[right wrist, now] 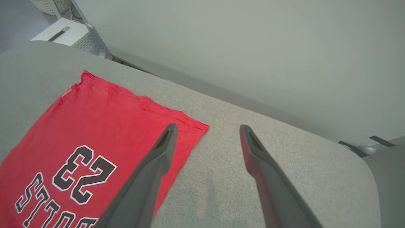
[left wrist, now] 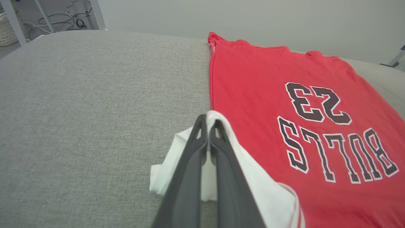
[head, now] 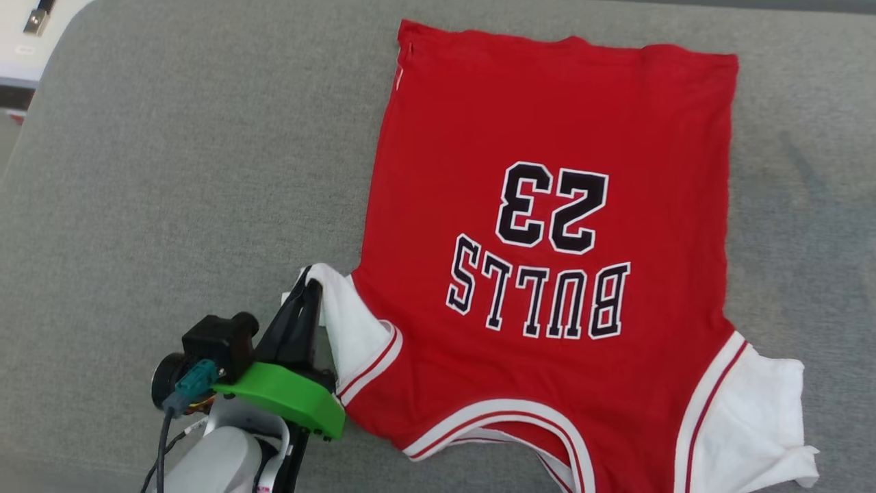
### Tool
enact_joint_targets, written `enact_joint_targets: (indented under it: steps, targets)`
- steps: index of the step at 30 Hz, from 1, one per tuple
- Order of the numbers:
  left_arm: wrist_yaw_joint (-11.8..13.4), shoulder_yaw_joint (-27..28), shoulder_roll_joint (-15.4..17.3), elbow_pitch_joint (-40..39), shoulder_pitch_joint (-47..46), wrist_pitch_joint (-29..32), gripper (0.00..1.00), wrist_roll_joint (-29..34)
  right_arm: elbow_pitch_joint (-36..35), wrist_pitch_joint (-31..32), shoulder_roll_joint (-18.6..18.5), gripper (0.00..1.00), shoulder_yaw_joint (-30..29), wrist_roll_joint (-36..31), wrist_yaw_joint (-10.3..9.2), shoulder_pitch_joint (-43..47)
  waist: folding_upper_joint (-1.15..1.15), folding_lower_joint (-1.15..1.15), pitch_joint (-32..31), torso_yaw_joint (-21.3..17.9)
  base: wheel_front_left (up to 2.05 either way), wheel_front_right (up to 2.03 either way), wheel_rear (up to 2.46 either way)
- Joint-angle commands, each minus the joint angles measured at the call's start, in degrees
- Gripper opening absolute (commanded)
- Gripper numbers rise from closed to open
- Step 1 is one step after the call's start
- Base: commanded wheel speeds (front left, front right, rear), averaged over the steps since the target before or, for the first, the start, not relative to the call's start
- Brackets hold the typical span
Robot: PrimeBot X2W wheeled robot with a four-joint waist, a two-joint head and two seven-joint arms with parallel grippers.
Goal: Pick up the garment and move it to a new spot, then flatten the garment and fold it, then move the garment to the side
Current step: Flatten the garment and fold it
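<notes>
The garment (head: 547,137) is a red jersey T-shirt with a black "23" and "BULLS", spread face up on the grey cushion (head: 171,171), collar toward me. My left gripper (head: 311,277) is shut on the edge of its white left sleeve (head: 352,325), lifting that edge a little. In the left wrist view the two dark fingers (left wrist: 190,171) pinch the white sleeve (left wrist: 262,190) beside the red body (left wrist: 269,69). My right gripper (right wrist: 207,128) stands open with nothing between its fingers, high up on the right, well short of the garment's (right wrist: 95,117) far hem corner.
The other white sleeve (head: 753,411) lies crumpled at the lower right. Bare grey cushion stretches left of the garment. A white box (right wrist: 63,34) and a metal leg (right wrist: 91,34) stand beyond the cushion's far edge, with cables (left wrist: 72,22) on the floor.
</notes>
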Motion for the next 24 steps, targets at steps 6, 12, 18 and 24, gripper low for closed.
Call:
enact_joint_targets:
  steps: [6,12,18,24]
  targets:
    - [-1.92,2.64,-5.35,-1.18,-2.64,-0.33,0.0,4.54,8.9,19.68,2.44,1.0,3.81,-0.69,-0.03,-10.96,0.0,-0.01,12.38,8.56,0.0,0.0,0.0]
    - [-4.34,4.85,-10.11,-1.91,-3.53,-0.33,0.0,7.83,14.14,26.32,4.08,1.0,5.12,-5.36,-0.03,-16.2,0.0,-0.01,17.13,11.19,0.0,0.0,0.0]
    - [-7.04,7.26,-14.04,-1.71,-3.98,-0.33,0.0,10.72,17.38,27.9,4.45,1.0,7.04,-8.79,-0.03,-15.86,0.0,-0.01,20.86,12.94,0.0,0.0,0.0]
    - [-9.53,9.61,-16.74,-0.64,-3.92,-0.33,0.0,12.98,18.61,28.65,2.93,1.0,7.53,-8.56,-0.03,-11.89,0.0,-0.01,21.8,13.7,0.0,0.0,0.0]
